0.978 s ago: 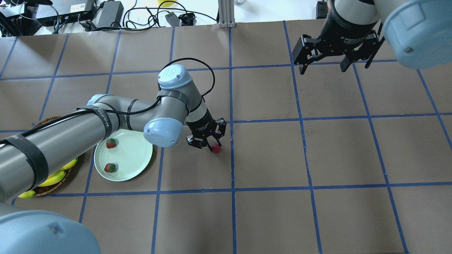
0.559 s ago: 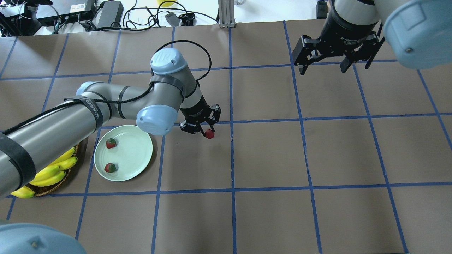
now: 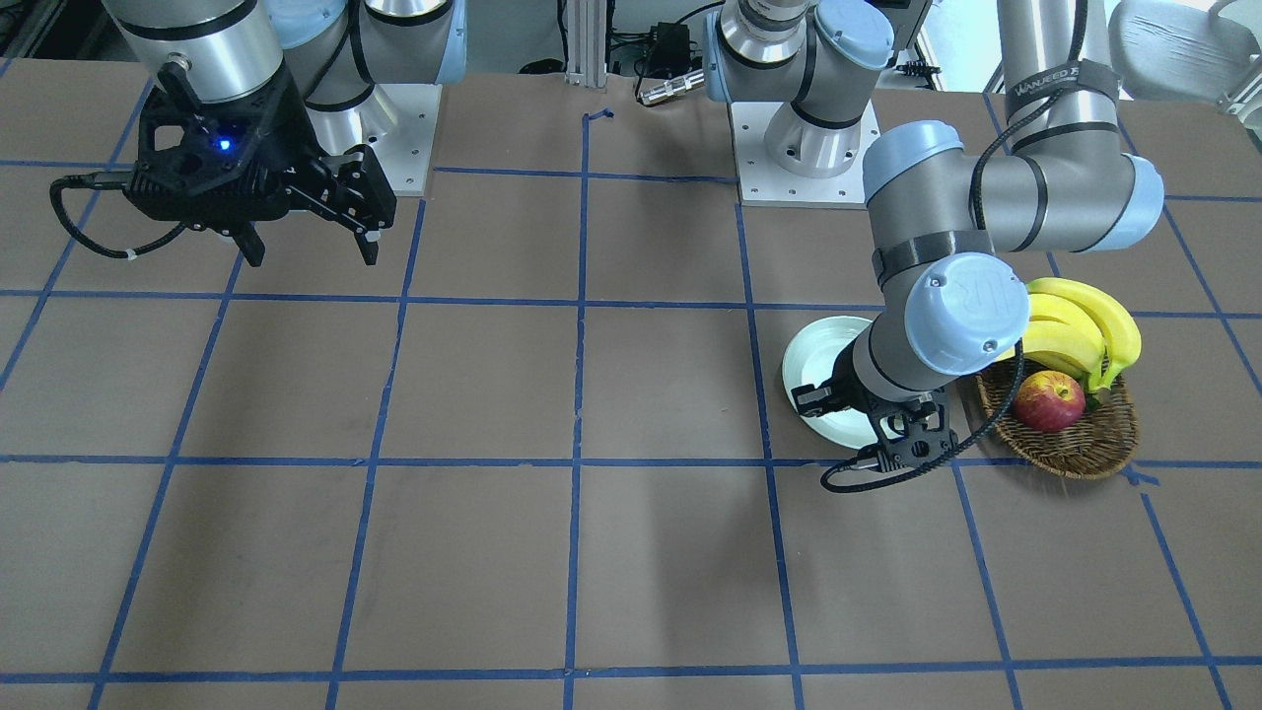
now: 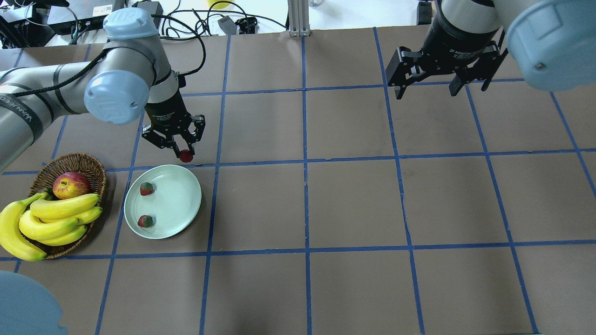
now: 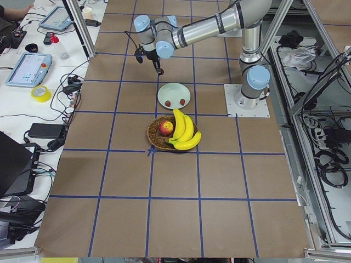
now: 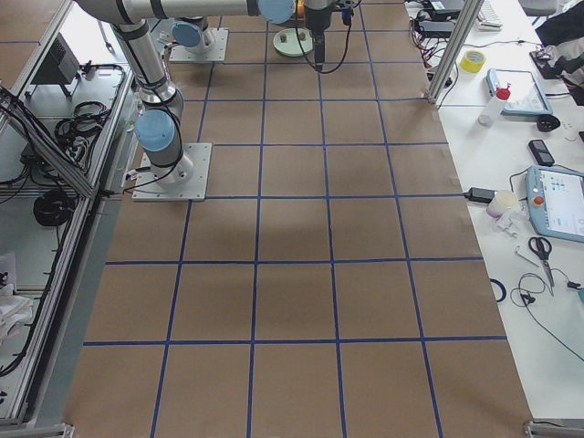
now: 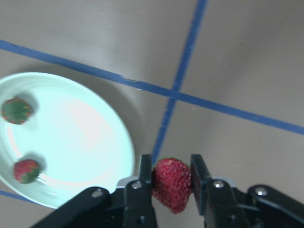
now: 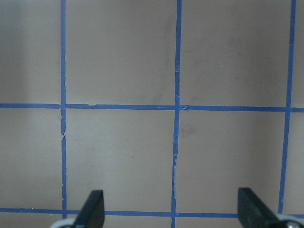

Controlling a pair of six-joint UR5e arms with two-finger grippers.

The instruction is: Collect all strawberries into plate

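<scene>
Already two strawberries (image 4: 146, 188) are lying in the plate (image 4: 179, 200), and the left gripper (image 4: 182, 153) is pinching the third berry (image 7: 172, 185) near its rim.

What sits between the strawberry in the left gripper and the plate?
Nothing solid: the left wrist view shows only brown paper and blue tape between the strawberry, clamped in the left gripper, and the plate.

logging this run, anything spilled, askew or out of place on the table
Nothing stands out. Two strawberries lie on the plate, the third strawberry is pinched in the left gripper near its rim, and the bananas and apple sit in the wicker basket.
</scene>
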